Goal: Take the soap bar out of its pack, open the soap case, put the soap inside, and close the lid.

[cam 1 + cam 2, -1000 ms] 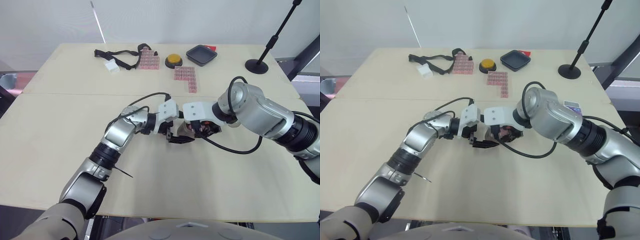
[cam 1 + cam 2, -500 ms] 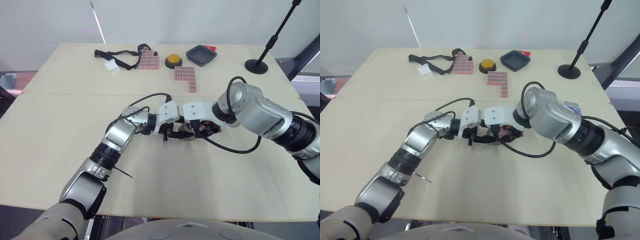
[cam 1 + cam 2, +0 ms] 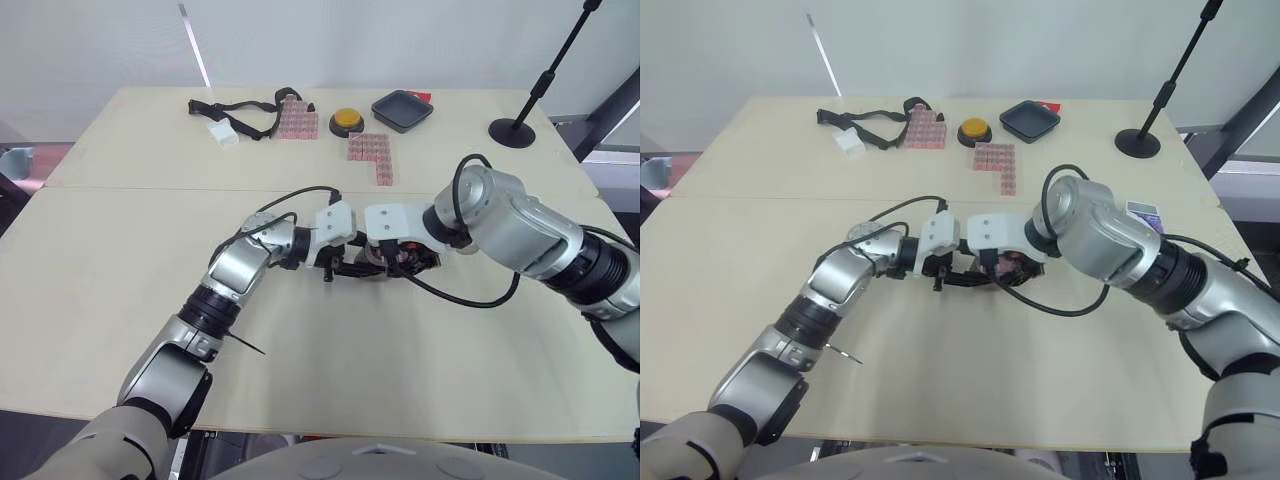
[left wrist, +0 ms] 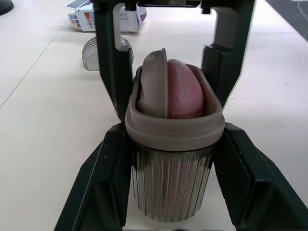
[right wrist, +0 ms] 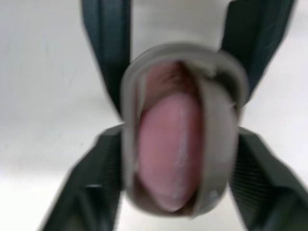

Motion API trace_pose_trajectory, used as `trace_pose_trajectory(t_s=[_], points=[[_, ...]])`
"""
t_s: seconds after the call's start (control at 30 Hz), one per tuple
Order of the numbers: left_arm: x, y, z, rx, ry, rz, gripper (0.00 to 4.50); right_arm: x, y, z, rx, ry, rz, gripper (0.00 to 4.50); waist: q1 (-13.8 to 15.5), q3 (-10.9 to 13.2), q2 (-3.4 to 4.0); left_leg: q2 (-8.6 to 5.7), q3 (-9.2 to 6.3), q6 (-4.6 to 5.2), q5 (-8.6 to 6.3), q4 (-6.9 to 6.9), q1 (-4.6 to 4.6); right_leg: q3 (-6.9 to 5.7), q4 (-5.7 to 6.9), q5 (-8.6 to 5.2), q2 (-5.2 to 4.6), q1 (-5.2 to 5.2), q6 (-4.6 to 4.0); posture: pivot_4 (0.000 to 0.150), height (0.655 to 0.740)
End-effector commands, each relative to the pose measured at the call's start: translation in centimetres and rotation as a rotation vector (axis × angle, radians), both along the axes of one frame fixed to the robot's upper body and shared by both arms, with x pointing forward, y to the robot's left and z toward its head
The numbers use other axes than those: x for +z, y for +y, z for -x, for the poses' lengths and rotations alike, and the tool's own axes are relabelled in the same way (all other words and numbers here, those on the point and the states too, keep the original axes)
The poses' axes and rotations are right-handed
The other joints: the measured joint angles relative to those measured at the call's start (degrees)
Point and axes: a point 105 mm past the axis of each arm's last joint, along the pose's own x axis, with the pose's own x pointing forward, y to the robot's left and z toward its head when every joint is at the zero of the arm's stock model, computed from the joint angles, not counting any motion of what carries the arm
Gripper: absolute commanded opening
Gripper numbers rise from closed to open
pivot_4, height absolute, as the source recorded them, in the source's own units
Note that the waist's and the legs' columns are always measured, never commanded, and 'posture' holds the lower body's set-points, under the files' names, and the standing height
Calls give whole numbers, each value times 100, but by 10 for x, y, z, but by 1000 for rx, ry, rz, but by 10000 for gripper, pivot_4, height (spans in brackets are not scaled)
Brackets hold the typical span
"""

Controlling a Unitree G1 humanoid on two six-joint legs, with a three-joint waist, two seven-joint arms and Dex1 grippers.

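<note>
A grey ribbed soap case (image 4: 171, 183) is held at mid-table, with my left gripper (image 3: 343, 268) shut on it and the left fingers (image 4: 103, 178) pressed to both its sides. A pink soap bar (image 4: 185, 94) sits in the case's open mouth beside a grey inner plate, its end sticking out. My right gripper (image 3: 380, 262) faces the left one, open. Its fingers (image 4: 108, 62) stand on either side of the case's mouth. The right wrist view looks into the case (image 5: 180, 125) and onto the soap (image 5: 168, 144).
The soap pack (image 3: 1145, 211) lies by my right forearm, and the loose grey lid (image 4: 107, 52) rests on the table near it. At the far edge are a black tray (image 3: 403, 109), a yellow button (image 3: 347, 120), pink blocks (image 3: 372, 155), a black strap (image 3: 240, 108) and a stand base (image 3: 513, 131).
One second ago the left fingers were still open around the case. They are now shut on it. Little has moved in the last half second.
</note>
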Motion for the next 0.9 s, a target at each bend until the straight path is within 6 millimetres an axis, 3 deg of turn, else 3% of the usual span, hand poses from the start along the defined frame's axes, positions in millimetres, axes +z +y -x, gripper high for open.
trace_pose_trajectory(t_s=[0.03, 0.17, 0.33, 0.57, 0.73, 0.9], points=[[8, 13, -1, -1, -26, 44, 19284, 13, -1, 0, -13, -21, -74, 43933, 1, 0, 0, 0, 0, 0, 0, 0, 0, 0, 0, 0, 0, 0, 0, 1500, 7400], [9, 31, 1, -14, -26, 78, 19284, 14, -11, 1, -62, -1, -183, 44791, 12, 0, 0, 0, 0, 0, 0, 0, -1, 1, -1, 0, 0, 0, 0, 1500, 7400], [12, 55, 5, 17, -20, 189, 19284, 15, -31, 10, -123, 46, -490, 44791, 69, -1, -1, 0, 3, 1, -1, 1, -7, 1, -6, 0, -3, -4, 0, 1500, 7400], [2, 74, 10, 95, 24, 275, 19284, 5, -67, 20, -191, -91, -872, 44791, 100, -1, -1, 0, 4, 6, -4, 4, -22, -4, -11, 0, -7, -14, 0, 1500, 7400], [-13, 81, 13, 116, 17, 265, 19284, -13, -82, 28, -219, -177, -965, 44791, 34, -2, -2, -1, 3, 7, -4, 5, -22, -7, -26, 0, -9, -15, 0, 1500, 7400], [-14, 78, 15, 102, -9, 280, 19284, -28, -84, 34, -232, -184, -975, 44791, -60, -2, -2, -2, 1, 9, -3, 4, -21, -9, -29, 0, -9, -14, 0, 1500, 7400]])
